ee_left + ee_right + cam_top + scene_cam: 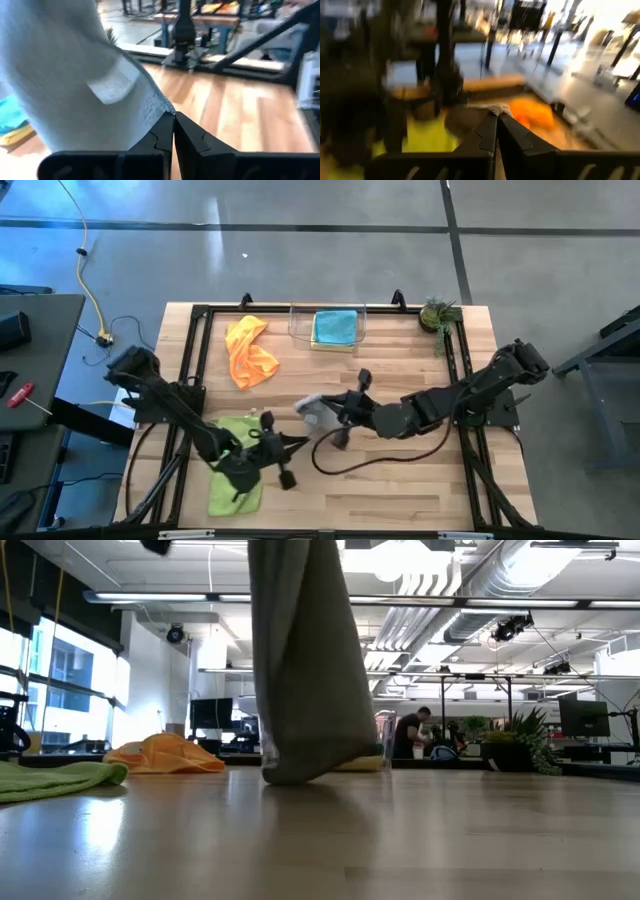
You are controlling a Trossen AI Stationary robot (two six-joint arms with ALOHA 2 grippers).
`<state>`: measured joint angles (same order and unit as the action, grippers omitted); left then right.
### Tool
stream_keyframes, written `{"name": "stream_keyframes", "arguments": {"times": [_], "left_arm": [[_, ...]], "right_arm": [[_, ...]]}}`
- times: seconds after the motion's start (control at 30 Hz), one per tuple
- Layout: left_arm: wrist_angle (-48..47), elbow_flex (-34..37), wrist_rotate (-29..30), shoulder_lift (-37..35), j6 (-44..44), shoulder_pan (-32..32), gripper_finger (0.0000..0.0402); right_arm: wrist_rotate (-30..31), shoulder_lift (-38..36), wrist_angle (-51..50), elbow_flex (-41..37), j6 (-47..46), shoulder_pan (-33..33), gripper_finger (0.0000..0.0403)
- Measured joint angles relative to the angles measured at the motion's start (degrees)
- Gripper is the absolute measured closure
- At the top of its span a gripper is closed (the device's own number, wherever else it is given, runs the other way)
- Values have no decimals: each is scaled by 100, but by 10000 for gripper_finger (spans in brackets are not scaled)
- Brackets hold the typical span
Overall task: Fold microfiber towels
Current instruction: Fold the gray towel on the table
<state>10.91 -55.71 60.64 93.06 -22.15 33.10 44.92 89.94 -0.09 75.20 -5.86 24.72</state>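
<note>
While both tools (pixel 312 430) (pixel 325 412) pinch one grey towel (pixel 318 408), four others lie apart.

Grey towel's (pixel 305 670) top cut off

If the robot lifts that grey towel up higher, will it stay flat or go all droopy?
Probably droopy: the grey towel hangs in a long limp fold from above, its bottom edge just at the table. It looks light, since the left pincer pinches only a corner. It may slip, because both the left and the right pincer grip only an edge.
</note>
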Motion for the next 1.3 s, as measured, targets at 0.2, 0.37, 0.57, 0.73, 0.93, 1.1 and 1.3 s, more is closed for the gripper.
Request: {"name": "stream_keyframes", "arguments": {"times": [0.2,0.37,0.57,0.73,0.93,1.1,1.3], "left_arm": [[-1420,-3,-72,-933,-289,438,401],[-2063,4,-132,-1526,-236,517,401],[-2636,0,-569,-1839,-69,49,401],[-2942,5,-981,-1906,363,-719,402],[-2787,5,-1438,-2171,1303,-1615,402],[-2778,0,-1787,-2476,1917,-2279,401],[-2777,0,-1991,-2722,2574,-2644,401]], "right_arm": [[-543,-421,-2094,0,-1190,215,403],[-1103,-726,-3245,0,-1643,335,403],[-1919,-883,-4383,0,-1625,304,403],[-2099,-950,-5340,-2,-1381,31,403],[-1603,-1108,-6073,-2,-710,-475,403],[-1405,-1301,-6182,-2,-26,-1014,403],[-749,-1500,-6168,-2,656,-1417,403]]}}
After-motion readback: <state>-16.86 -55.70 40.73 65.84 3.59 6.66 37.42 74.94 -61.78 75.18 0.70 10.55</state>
